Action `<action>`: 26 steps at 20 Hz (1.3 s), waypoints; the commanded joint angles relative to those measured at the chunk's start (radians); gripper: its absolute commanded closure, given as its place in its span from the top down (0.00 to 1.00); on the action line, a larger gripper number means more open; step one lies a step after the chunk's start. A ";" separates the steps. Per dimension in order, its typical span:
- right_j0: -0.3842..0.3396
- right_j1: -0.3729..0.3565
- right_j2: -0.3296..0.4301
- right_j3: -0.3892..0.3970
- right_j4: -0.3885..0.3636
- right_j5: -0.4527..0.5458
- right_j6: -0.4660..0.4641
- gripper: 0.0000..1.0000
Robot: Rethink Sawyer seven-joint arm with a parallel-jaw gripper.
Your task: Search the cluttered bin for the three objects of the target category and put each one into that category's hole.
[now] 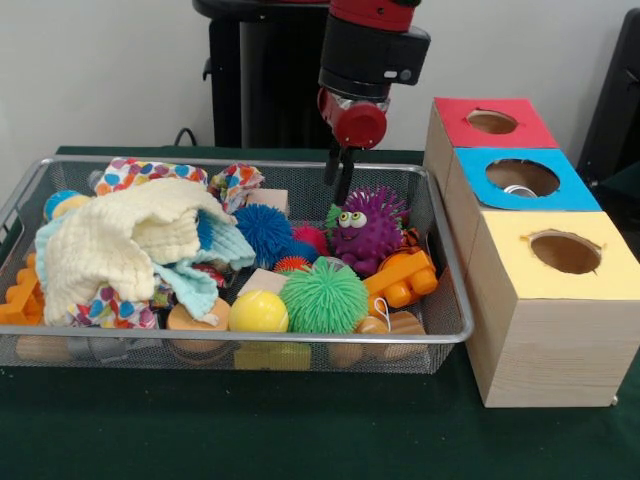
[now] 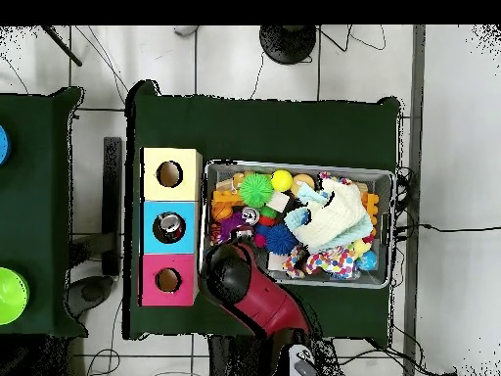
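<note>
The pincer [image 1: 340,178] hangs just above the far rim of the wire mesh bin [image 1: 452,262], its dark fingers apart and gripping nothing. Directly below and slightly right of it sits a purple spiky toy with eyes [image 1: 367,228]. A blue spiky ball [image 1: 266,229] lies to that toy's left, a green spiky ball [image 1: 323,297] in front of it, and a yellow ball [image 1: 258,312] beside the green one. An orange plastic block [image 1: 403,279] rests at the bin's right end, near wooden pieces along the front wall. The left half of the bin is covered by a pale yellow cloth [image 1: 125,240] lying over a light blue cloth [image 1: 222,250] and a spotted multicoloured cloth [image 1: 148,172]. Outside the bin, on the green table [image 1: 300,430], stands a row of three wooden boxes, each with a round hole in its top: a red-topped box [image 1: 493,122] farthest back, a blue-topped box [image 1: 525,180] in the middle, a yellow-topped box [image 1: 560,255] nearest the camera. In the overhead view the red arm [image 2: 264,299] reaches over the bin's corner next to the boxes.
</note>
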 commanded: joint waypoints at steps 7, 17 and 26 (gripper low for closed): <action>0.102 0.160 0.010 -0.134 0.045 -0.100 0.166 1.00; 0.182 0.221 -0.052 -0.229 0.117 0.023 0.154 1.00; 0.231 0.228 -0.130 -0.322 0.123 0.206 0.154 1.00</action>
